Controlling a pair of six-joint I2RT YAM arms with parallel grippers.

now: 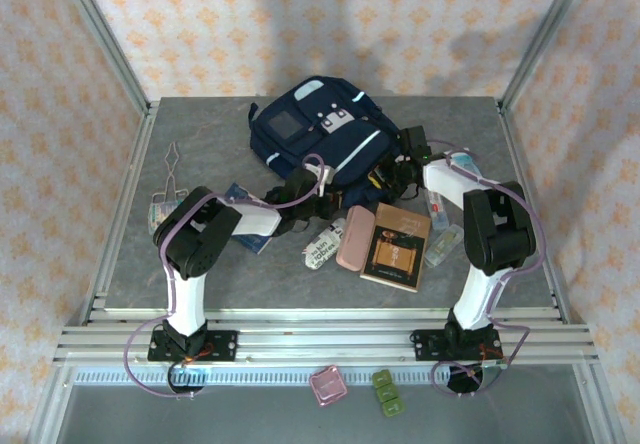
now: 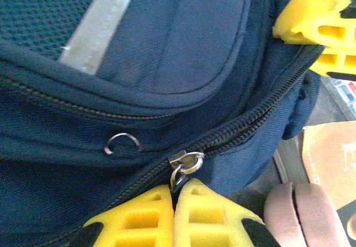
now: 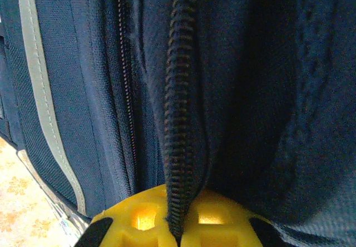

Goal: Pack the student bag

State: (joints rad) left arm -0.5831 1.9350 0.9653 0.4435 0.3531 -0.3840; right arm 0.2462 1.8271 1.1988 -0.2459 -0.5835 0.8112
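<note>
Lying near the middle of the far edge of the grey table point(image 1: 230, 274), the student bag point(image 1: 300, 129) is a navy-blue fabric backpack with light grey stripes, white front patches and a small grey square panel point(image 1: 283, 124). Up close its cloth shows a mesh weave beside one grey stripe point(image 2: 94, 24), a rounded pocket flap with stitched piping, and a small metal split ring point(image 2: 122, 143) hanging loose from a seam. A dark coil zipper runs along its near side.

The left gripper point(image 2: 175, 194) sits at the bag's near edge, its yellow fingers pressed together and clenched on the metal zipper pull point(image 2: 186, 162). The right gripper point(image 3: 169, 205) is at the bag's right side, its yellow fingers pinched tight on the bag's zipper seam, the teeth running down between them.

Just beside the bag, toward the near edge, lie a white printed packet point(image 1: 322, 247), a pink case point(image 1: 355, 239) and a brown book point(image 1: 397, 247), the case touching the book. A clear packet point(image 1: 445, 244) lies right of the book. Metal tongs point(image 1: 172, 159) rest near the left edge, well apart from the bag.
</note>
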